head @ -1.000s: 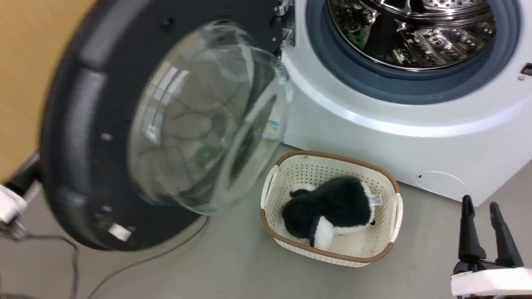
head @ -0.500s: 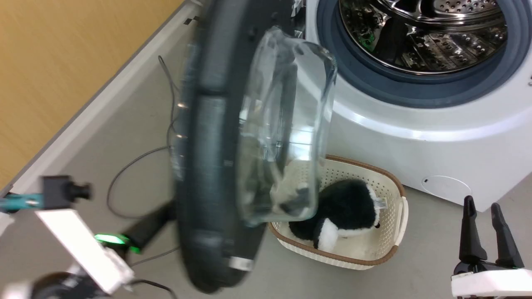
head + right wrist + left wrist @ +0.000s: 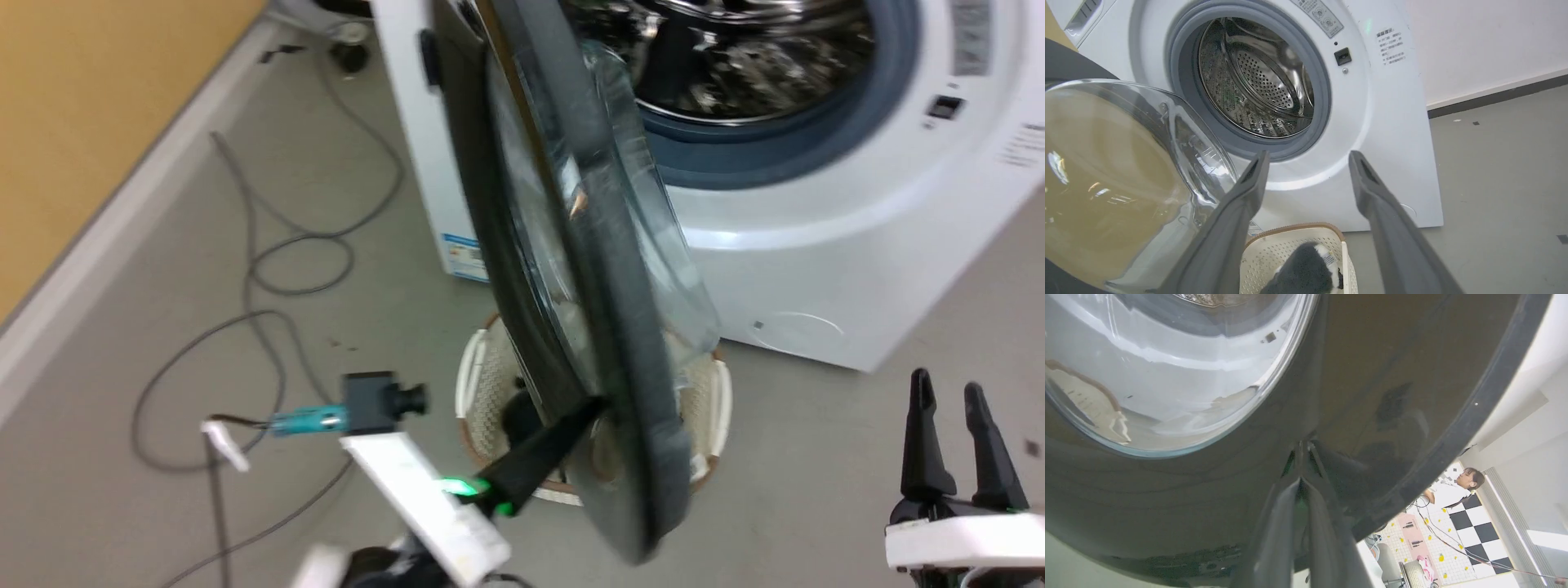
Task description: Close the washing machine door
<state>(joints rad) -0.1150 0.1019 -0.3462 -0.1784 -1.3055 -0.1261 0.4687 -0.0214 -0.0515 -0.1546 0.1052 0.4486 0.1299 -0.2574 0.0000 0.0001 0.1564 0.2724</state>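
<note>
Washing machine door (image 3: 600,245), centre frame: we should push its ring squarely, left gripper (image 3: 594,406) fingers pressed together, until latched.

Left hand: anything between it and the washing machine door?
Nothing. Left wrist view: left hand tips touch the washing machine door on its black ring.

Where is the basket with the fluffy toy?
In the head view the basket sits on the floor before the washing machine, partly behind the swinging washing machine door.
</note>
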